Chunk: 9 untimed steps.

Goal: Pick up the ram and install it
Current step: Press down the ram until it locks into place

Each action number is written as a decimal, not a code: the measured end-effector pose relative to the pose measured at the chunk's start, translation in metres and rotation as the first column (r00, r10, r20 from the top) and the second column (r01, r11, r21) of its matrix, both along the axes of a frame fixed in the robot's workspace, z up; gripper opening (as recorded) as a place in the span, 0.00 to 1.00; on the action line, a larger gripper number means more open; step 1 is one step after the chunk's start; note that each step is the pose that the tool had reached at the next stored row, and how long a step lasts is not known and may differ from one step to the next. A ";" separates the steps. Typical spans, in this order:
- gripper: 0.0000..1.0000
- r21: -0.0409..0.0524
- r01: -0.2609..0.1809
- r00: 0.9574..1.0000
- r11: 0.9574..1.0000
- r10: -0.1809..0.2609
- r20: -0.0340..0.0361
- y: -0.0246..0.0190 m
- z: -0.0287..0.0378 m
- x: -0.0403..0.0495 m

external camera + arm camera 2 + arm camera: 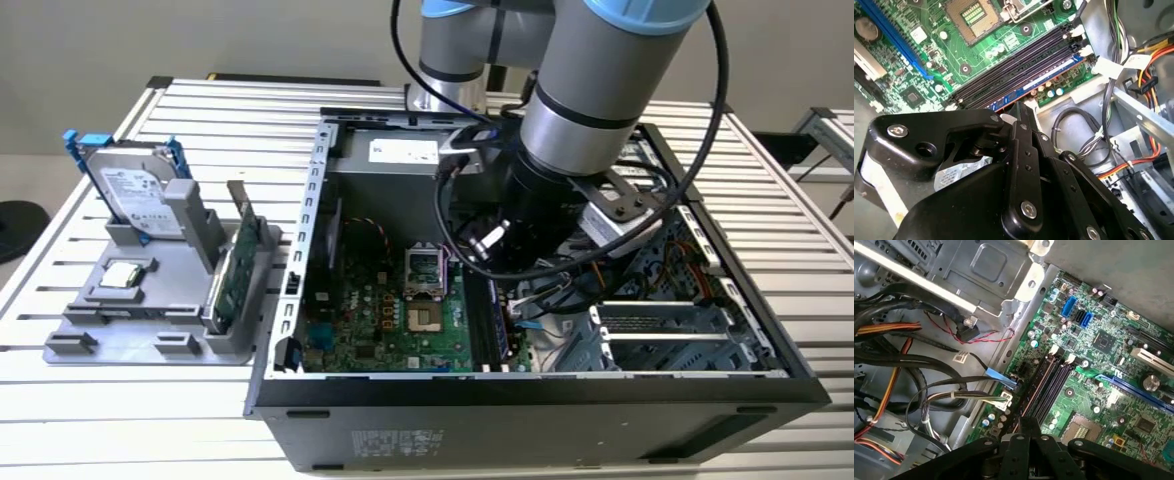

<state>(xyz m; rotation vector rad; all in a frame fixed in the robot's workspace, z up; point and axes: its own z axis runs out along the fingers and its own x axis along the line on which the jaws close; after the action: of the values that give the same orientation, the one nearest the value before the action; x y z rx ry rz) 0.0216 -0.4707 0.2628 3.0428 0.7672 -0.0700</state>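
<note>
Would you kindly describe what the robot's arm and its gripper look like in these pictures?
The arm is built of thick silver-grey cylindrical segments with light blue caps and black bands at the joints. Black cables loop around its lower end. In the second wrist view, the gripper is matte black, made of angular linkage plates joined by silver screws and pivot pins.

The exterior view looks down from high up and a bit far back at the open computer case on the surface. Both wrist views sit very close inside the case, looking past the black end effector from opposite sides. All three views share the green motherboard and its memory slots.
</note>
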 end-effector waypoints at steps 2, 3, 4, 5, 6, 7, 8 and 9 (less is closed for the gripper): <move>0.00 0.000 -0.029 1.000 1.000 0.029 0.000 0.0001 0.0000 0.0000; 0.00 0.000 -0.041 0.999 0.999 0.041 0.000 0.0002 0.0000 0.0000; 0.00 0.000 -0.053 0.999 0.999 0.053 0.000 0.0003 0.0000 0.0000; 0.00 0.000 -0.064 0.998 0.998 0.064 0.000 0.0004 0.0000 0.0000; 0.00 0.000 -0.077 0.997 0.997 0.077 0.000 0.0005 0.0000 0.0000; 0.00 0.000 -0.087 0.996 0.996 0.087 0.000 0.0007 0.0000 0.0000; 0.00 0.000 -0.098 0.995 0.995 0.098 0.000 0.0010 0.0000 0.0000; 0.00 0.000 -0.108 0.994 0.994 0.108 0.000 0.0013 0.0001 0.0000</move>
<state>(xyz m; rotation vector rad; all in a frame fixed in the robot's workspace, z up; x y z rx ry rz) 0.0216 -0.4693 0.2629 2.9942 0.9300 -0.0697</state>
